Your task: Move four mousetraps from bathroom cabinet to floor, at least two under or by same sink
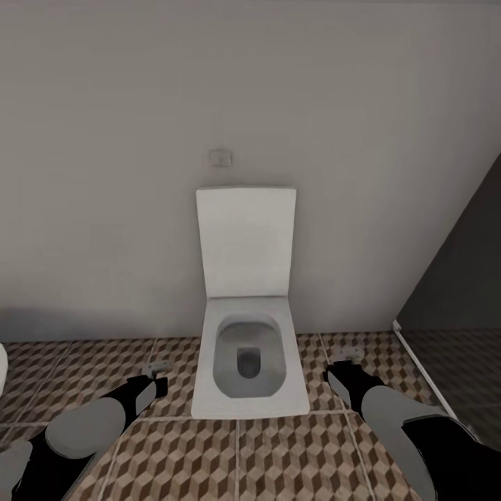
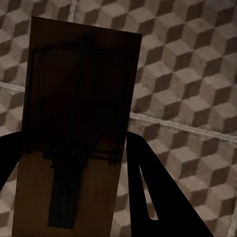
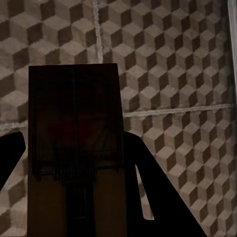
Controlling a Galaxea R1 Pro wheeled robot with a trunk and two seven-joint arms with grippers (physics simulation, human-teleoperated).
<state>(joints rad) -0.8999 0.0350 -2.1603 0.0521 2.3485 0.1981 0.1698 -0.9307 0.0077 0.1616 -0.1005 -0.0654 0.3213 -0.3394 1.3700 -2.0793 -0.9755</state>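
Each gripper holds one mousetrap. In the left wrist view a dark brown mousetrap (image 2: 74, 113) stands between the black fingers of my left gripper (image 2: 74, 163), which is shut on it above the cube-patterned bathroom floor (image 2: 197, 98). The right wrist view has a second mousetrap (image 3: 74, 123), with my right gripper (image 3: 74, 158) shut on it. In the head view the left gripper (image 1: 157, 369) and right gripper (image 1: 344, 365) hover low over the bathroom floor (image 1: 278, 452) on either side of a toilet. The cabinet and the sink are out of view.
A white toilet (image 1: 247, 410) with its lid up stands against the grey wall straight ahead, between my arms. A dark panel with a white floor rail (image 1: 459, 278) closes off the right side. A white rounded edge (image 1: 2, 369) shows at the far left.
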